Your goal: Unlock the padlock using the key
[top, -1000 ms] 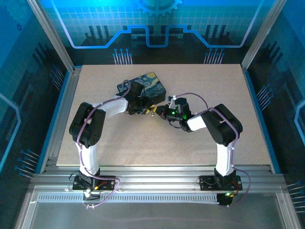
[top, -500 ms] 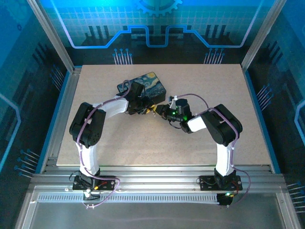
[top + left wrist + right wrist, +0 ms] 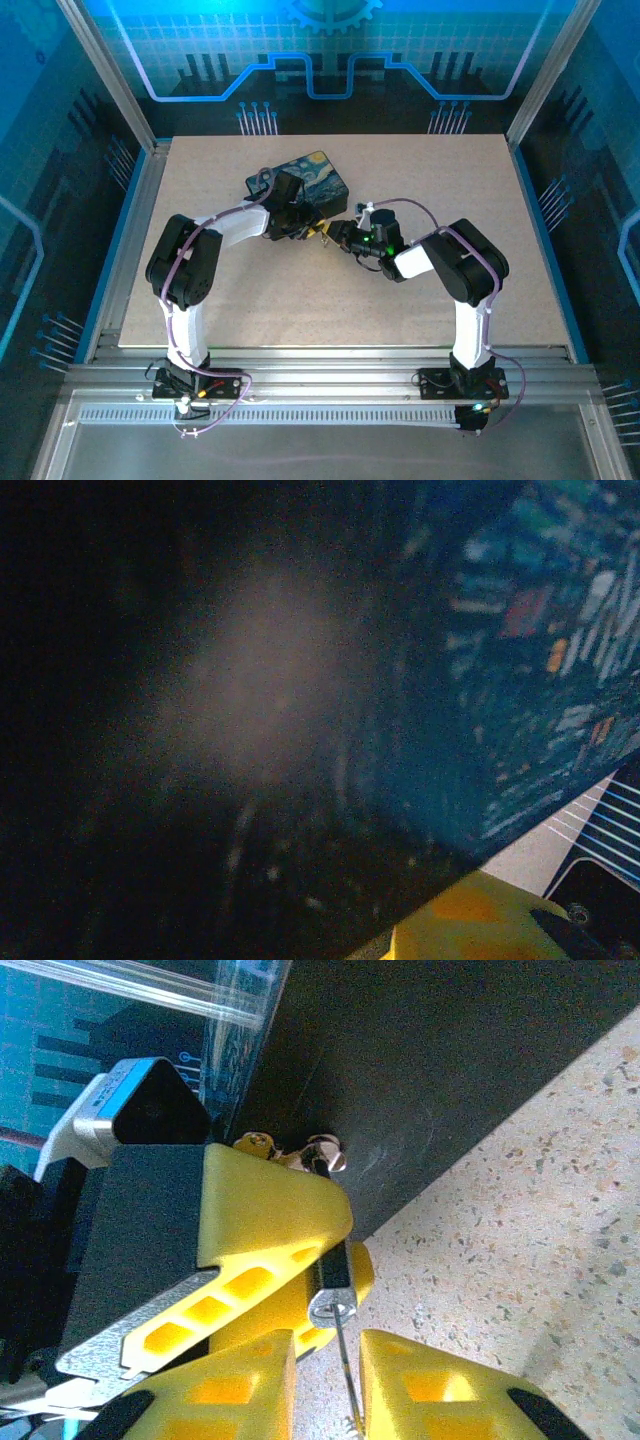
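Right end effector (image 3: 328, 1352) has loosened, key (image 3: 346, 1375) between its parted fingers, padlock (image 3: 334, 1263) clenched by left end effector (image 3: 311, 228).

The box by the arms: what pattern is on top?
The box shows a swirling blue-and-yellow painting print, clearest in the top external view.

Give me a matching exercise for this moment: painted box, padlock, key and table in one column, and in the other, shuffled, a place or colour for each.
Things:
1. painted box
2. padlock
3. key
4. table

Place or colour:
A. speckled beige
B. pinched by the left gripper
C. thin silvery sliver in the gap of the right gripper, whose fingers stand apart
D. dark sides, blue and yellow swirls on top

Pairs: 1-D, 2-B, 3-C, 4-A
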Controlling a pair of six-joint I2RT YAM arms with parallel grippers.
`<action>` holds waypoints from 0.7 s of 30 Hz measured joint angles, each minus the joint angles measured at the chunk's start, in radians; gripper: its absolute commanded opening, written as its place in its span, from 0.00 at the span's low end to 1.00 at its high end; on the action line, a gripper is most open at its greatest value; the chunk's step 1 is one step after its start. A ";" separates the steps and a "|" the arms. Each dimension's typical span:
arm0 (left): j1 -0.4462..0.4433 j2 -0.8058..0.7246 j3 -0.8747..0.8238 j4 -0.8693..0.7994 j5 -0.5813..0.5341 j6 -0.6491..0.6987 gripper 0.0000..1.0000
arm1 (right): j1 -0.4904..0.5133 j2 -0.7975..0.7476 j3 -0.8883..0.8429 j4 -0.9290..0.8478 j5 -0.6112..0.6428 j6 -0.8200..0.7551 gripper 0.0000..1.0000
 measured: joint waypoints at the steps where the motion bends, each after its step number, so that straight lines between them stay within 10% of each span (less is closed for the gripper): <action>1: 0.000 0.000 0.000 0.000 0.000 0.000 0.00 | 0.000 0.000 -0.003 0.006 0.000 0.000 0.29; 21: 0.001 0.000 0.001 -0.001 0.000 0.000 0.00 | 0.020 0.012 -0.029 0.031 0.002 0.007 0.19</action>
